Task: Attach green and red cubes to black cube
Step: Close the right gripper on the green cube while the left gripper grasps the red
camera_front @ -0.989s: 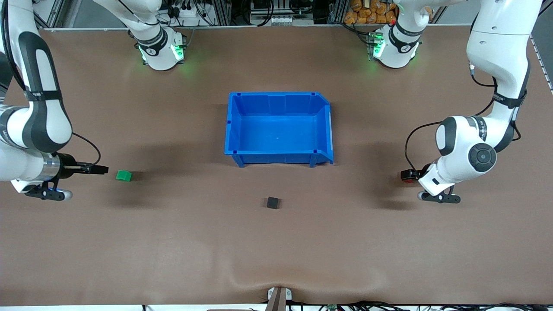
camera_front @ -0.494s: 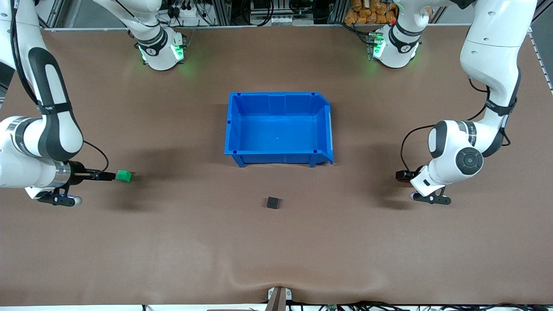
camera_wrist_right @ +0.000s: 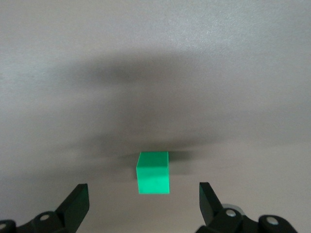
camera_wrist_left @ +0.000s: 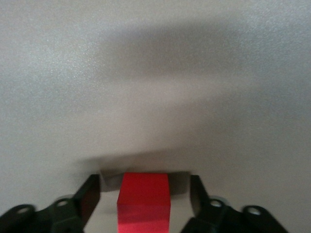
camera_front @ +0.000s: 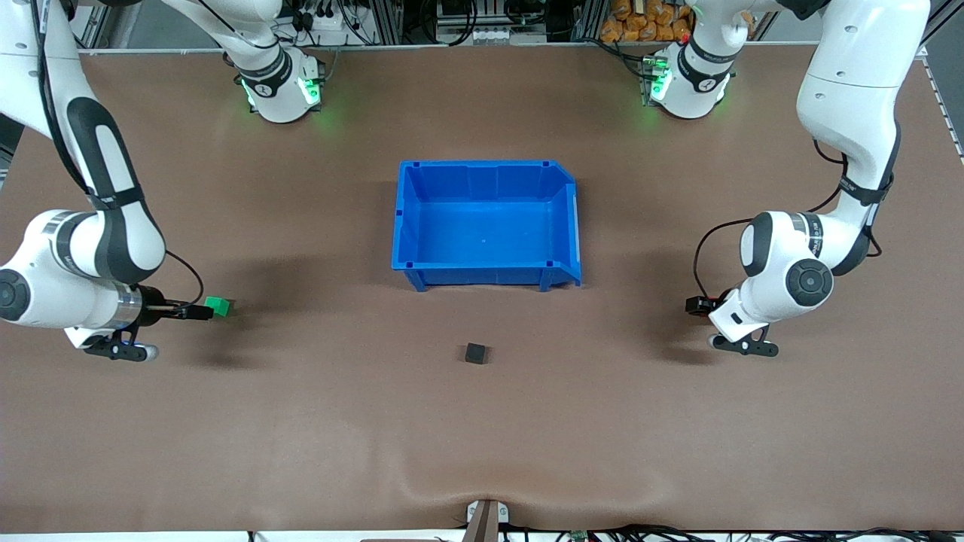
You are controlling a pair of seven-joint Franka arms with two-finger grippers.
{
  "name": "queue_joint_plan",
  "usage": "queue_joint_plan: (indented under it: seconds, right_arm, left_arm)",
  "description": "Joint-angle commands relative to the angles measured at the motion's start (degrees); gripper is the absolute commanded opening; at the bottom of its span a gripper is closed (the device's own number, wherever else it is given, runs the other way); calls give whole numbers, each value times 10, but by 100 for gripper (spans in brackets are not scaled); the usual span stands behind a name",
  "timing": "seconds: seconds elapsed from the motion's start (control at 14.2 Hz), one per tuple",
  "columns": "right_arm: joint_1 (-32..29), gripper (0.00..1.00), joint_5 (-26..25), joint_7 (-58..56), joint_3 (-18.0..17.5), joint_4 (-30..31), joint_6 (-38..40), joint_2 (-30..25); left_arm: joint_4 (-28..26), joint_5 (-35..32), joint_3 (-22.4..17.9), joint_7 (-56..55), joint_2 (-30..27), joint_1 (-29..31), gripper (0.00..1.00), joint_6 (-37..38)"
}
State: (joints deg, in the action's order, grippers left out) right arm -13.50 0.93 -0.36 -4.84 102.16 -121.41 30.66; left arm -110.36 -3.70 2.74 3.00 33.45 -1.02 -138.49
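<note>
The green cube [camera_front: 218,306] lies on the table toward the right arm's end. My right gripper [camera_front: 197,310] is low beside it and open. In the right wrist view the green cube [camera_wrist_right: 153,173] sits just ahead of the gripper [camera_wrist_right: 143,187], centred between the jaws and untouched. My left gripper [camera_front: 694,305] is low at the left arm's end and hides the red cube in the front view. In the left wrist view the red cube [camera_wrist_left: 144,199] sits between the open fingers [camera_wrist_left: 91,194], with a gap on each side. The black cube [camera_front: 475,353] lies alone, nearer the front camera than the bin.
An empty blue bin [camera_front: 482,164] stands mid-table, its open low side toward the left arm's end. The brown mat ripples at its edge nearest the front camera.
Both grippers have slid toward the table's middle. My right gripper has come right up to the green cube. My left gripper has moved a little farther around the red cube.
</note>
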Motion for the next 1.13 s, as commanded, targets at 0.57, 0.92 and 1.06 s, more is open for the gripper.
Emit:
queue_joint_plan:
  seconds: [0.57, 0.92, 1.06]
  right_arm:
    - [-10, 95, 5, 5, -5, 16, -40, 36]
    - [-10, 68, 5, 6, -6, 38, -84, 50]
    - [-11, 43, 5, 7, -6, 37, -83, 50]
  left_arm:
    - [17, -15, 0, -154, -9, -12, 1, 2]
    - [122, -9, 1, -311, -2, -38, 1, 91]
    - [153, -6, 1, -373, -1, -51, 1, 117]
